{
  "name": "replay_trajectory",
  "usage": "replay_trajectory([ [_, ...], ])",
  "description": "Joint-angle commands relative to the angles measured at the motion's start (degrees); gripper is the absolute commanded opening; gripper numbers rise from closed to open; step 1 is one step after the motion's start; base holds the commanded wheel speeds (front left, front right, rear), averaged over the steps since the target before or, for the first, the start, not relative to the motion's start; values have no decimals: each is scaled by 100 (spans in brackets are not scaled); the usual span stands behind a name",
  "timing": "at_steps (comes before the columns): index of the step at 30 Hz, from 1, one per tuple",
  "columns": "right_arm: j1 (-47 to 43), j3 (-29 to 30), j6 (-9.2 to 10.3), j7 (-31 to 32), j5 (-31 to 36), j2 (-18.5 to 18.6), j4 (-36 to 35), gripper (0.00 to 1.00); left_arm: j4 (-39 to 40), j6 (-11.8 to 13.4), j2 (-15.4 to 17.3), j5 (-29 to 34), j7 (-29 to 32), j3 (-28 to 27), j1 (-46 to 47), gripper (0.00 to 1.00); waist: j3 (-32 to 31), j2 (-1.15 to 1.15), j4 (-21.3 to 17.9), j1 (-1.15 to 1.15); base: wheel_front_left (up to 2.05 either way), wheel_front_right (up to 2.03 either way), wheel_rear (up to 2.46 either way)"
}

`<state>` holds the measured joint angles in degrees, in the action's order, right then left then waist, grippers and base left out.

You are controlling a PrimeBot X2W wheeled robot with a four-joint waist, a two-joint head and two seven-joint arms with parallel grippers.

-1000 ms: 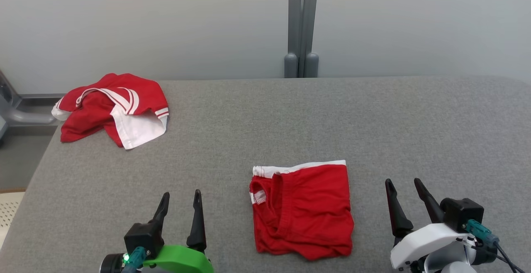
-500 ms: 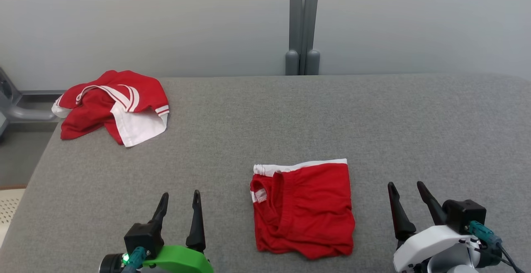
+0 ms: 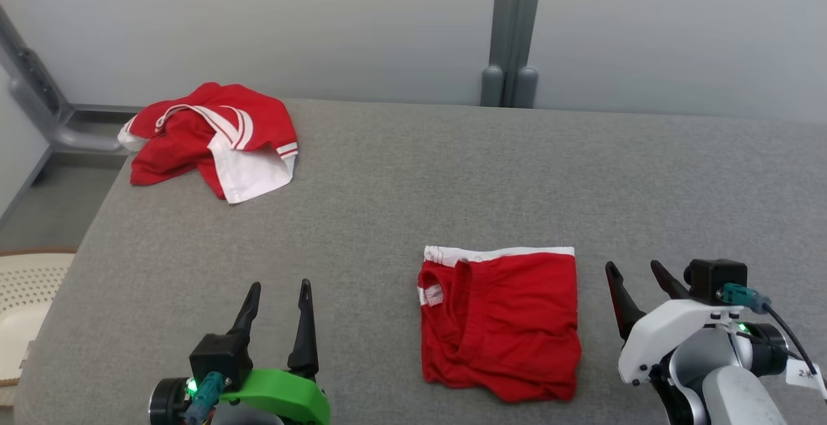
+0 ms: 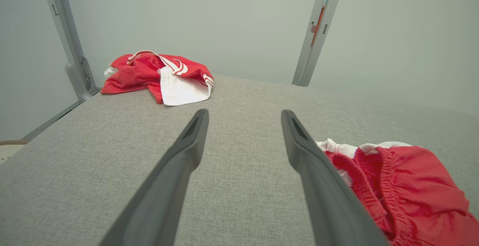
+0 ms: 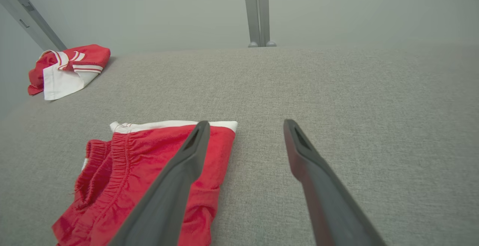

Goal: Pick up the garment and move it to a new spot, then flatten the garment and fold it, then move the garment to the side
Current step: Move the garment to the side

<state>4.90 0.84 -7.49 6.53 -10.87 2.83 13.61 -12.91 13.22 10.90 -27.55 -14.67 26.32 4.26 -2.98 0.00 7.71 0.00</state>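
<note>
A folded red garment (image 3: 501,321) with a white band along its far edge lies flat on the grey padded table (image 3: 400,179), near the front centre. It also shows as the red garment (image 4: 404,186) in the left wrist view and the red garment (image 5: 149,171) in the right wrist view. My left gripper (image 3: 279,284) hovers open to its left, apart from it. My right gripper (image 3: 632,265) stands open just right of it. The left gripper (image 4: 244,112) and the right gripper (image 5: 246,122) hold nothing between their fingers.
A crumpled red and white garment (image 3: 213,134) sits at the table's back left corner. A grey post (image 3: 510,31) rises behind the table. A slanted grey frame (image 3: 35,82) and a cream perforated basket (image 3: 26,296) stand off the left edge.
The head camera has swung left, so the whole picture has shifted right. Both garments lie as before. Both grippers stay open and empty.
</note>
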Motion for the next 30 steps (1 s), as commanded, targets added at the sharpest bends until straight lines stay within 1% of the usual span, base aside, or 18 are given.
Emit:
replay_trajectory([
  [1,120,51,0,175,24,12,64,100,43,25,46,57,21,0,112,100,121,0,256,0,0,0,0],
  [6,318,193,0,824,23,12,498,100,142,78,91,60,83,-2,131,100,277,0,669,0,0,0,0],
  [8,387,277,0,970,-118,15,701,100,203,102,105,53,88,-17,118,100,338,0,821,0,0,0,0],
  [11,433,352,0,1120,-121,14,1004,100,278,138,136,49,97,-45,124,100,466,0,1006,0,0,0,0],
  [13,492,386,0,1206,-272,15,1230,100,305,155,148,43,105,-64,136,100,535,0,1093,0,0,0,0],
  [14,535,383,0,1223,-224,15,1334,100,321,162,158,36,108,-68,140,100,568,0,1123,0,0,0,0],
  [18,658,361,0,1229,-336,12,1688,100,390,197,190,29,117,-81,152,100,641,0,1141,0,0,0,0],
  [19,687,333,0,1217,-349,8,1747,82,406,201,203,29,122,-88,146,100,653,0,1119,0,0,0,0],
  [20,723,303,0,1187,-376,3,1812,45,423,199,213,40,126,-80,153,100,666,0,1083,0,0,0,0],
  [21,754,262,0,1176,-368,3,1855,45,437,200,216,46,142,-72,160,100,678,0,1041,0,0,0,0],
  [22,796,240,0,1106,-331,2,1887,0,458,198,221,52,147,-60,172,100,696,0,979,0,0,0,0],
  [27,1156,187,5,593,-138,33,1860,0,580,202,230,15,185,-55,170,100,809,0,469,0,0,0,0],
  [30,1309,311,5,342,77,31,1839,0,658,169,239,35,227,2,216,100,897,0,25,0,0,0,0],
])
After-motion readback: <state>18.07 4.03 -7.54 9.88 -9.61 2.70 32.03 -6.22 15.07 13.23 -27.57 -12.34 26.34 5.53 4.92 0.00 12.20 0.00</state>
